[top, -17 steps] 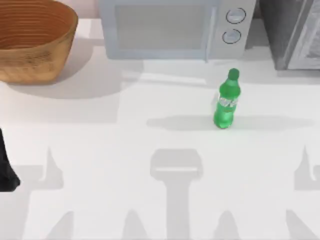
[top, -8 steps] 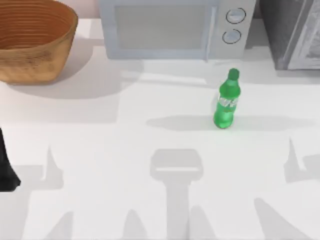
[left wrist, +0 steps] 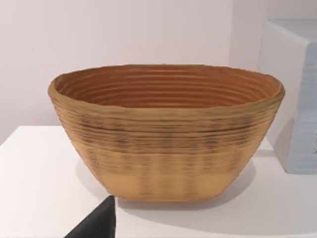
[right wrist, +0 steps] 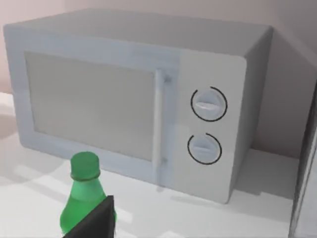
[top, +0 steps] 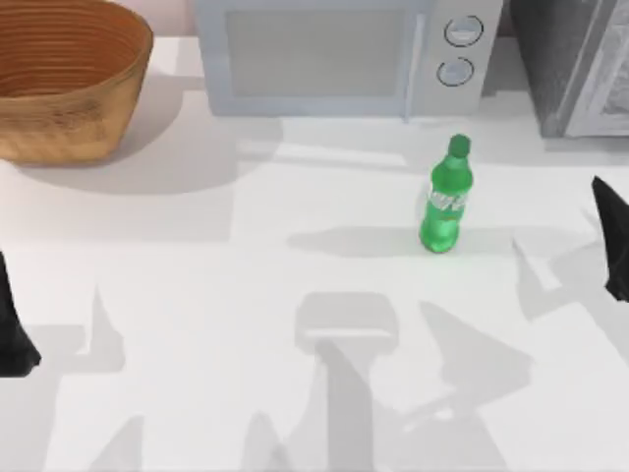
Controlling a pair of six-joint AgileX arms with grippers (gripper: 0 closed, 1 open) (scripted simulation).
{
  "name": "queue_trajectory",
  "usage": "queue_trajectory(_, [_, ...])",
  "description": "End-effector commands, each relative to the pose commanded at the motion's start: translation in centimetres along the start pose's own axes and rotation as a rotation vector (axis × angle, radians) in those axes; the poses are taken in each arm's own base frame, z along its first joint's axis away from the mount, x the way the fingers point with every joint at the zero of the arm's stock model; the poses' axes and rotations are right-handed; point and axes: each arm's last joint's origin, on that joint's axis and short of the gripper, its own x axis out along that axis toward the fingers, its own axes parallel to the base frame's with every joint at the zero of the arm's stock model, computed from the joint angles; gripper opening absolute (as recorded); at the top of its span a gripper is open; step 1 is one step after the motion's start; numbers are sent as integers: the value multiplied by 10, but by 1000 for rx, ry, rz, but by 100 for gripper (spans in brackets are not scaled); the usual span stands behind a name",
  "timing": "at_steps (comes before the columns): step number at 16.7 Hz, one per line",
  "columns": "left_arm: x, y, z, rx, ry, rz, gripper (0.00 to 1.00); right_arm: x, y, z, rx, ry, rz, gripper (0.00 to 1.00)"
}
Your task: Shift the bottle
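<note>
The bottle (top: 447,202) stands upright on the white bench (top: 197,295), right of centre in the top view, just in front of the microwave (top: 339,54) and below its two dials. It is green with a green cap and a pale label band around its middle, and it casts a long shadow across the bench to both sides. Nothing touches it.

The right hand (top: 611,241) shows as a dark shape at the right edge of the top view, near the bottle's level but well apart from it, with bare bench between them. Whether its fingers are spread or closed, I cannot tell. In the right wrist view the bottle (right wrist: 85,198) appears with its cap and shoulders in front of the microwave (right wrist: 133,99), whose door, handle and two round dials face the camera; a dark part of the right arm sits just beside the bottle's lower body in that picture.

The left hand (top: 12,329) is parked at the left edge of the top view, far from the bottle; I cannot tell whether it is spread or closed. The left wrist view looks at a brown woven basket (left wrist: 166,131) sitting on the bench, with the side of the microwave next to it. In the top view the basket (top: 64,84) sits at the back left corner, left of the microwave. A grey cabinet (top: 575,64) stands at the back right.
</note>
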Motion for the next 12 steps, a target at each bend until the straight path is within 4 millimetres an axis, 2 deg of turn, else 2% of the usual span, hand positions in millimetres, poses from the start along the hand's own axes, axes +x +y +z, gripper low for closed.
queue_trajectory(3, [0, 0, 0, 0, 0, 0, 100, 32, -4, -23, -1, 22, 111, 100])
queue_trajectory(6, [0, 0, 0, 0, 0, 0, 100, 55, -4, -55, 3, 44, 212, 100])
queue_trajectory(9, [0, 0, 0, 0, 0, 0, 100, 68, -2, -87, 9, 59, 292, 100])
queue_trajectory(12, [0, 0, 0, 0, 0, 0, 100, 73, 1, -108, 12, 63, 345, 100])
